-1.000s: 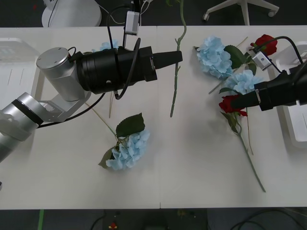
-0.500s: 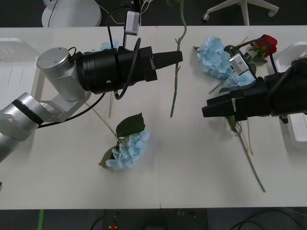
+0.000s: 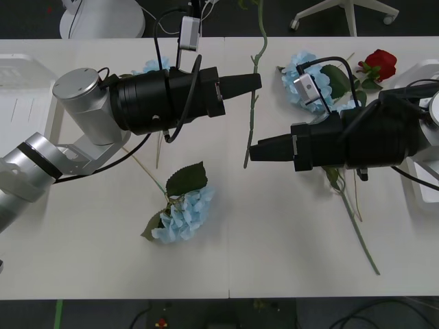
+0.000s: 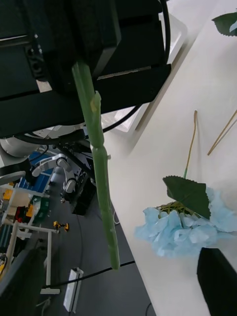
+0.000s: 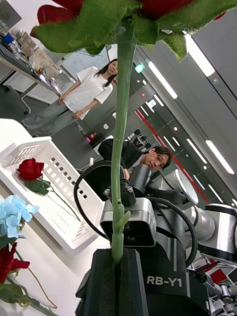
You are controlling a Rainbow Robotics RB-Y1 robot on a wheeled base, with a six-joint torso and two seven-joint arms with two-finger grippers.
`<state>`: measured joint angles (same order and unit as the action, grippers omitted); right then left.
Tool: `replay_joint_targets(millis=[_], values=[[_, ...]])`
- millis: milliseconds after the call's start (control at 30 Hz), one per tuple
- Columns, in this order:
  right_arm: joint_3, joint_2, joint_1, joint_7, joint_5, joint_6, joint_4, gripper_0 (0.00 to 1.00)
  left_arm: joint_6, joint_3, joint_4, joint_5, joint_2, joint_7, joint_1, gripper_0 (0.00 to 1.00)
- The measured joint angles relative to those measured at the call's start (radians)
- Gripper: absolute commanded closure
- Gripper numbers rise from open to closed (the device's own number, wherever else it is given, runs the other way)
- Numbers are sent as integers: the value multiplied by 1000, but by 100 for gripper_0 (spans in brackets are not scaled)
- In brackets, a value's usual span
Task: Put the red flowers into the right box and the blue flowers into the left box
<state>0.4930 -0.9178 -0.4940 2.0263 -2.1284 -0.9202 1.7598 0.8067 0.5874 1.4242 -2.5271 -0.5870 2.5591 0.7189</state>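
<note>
My left gripper is shut on the green stem of a red flower, which hangs upright above the table's middle; its bloom shows in the left wrist view above the closed fingers. My right gripper is open and points left, its tip just beside the stem's lower end. A red flower lies by the right box. Blue flowers lie at front centre, behind the left arm and at back right. The left box sits far left.
A long rose stem lies on the table, running out from under the right arm. The left arm's thick black wrist spans the table's left half. An office chair base stands beyond the far edge.
My right arm has swung left from the flowers at the right to the middle, its tip now at the hanging stem's lower end. The left arm and its rose have not moved.
</note>
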Motion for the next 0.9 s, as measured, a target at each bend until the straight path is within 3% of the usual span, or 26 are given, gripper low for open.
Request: replay_joint_targets(millis=[100,167,367,633,667,700,733,900], values=[[0,11,0,-49,36,16,20,38,0,0,0,0,0,0,0,100],[0,21,0,-54,52,21,24,60,0,1,0,0,0,0,0,100],[-1,51,0,-123,101,36,24,98,0,6,0,0,0,0,0,100],[-1,60,0,-163,110,47,29,100,-3,6,0,0,0,0,0,98],[-1,60,0,-163,110,47,29,100,-3,6,0,0,0,0,0,59],[-1,60,0,-163,110,47,30,100,-3,6,0,0,0,0,0,35],[-1,60,0,-163,110,48,30,100,-3,6,0,0,0,0,0,0],[-1,60,0,-164,110,53,30,100,-3,6,0,0,0,0,0,0]])
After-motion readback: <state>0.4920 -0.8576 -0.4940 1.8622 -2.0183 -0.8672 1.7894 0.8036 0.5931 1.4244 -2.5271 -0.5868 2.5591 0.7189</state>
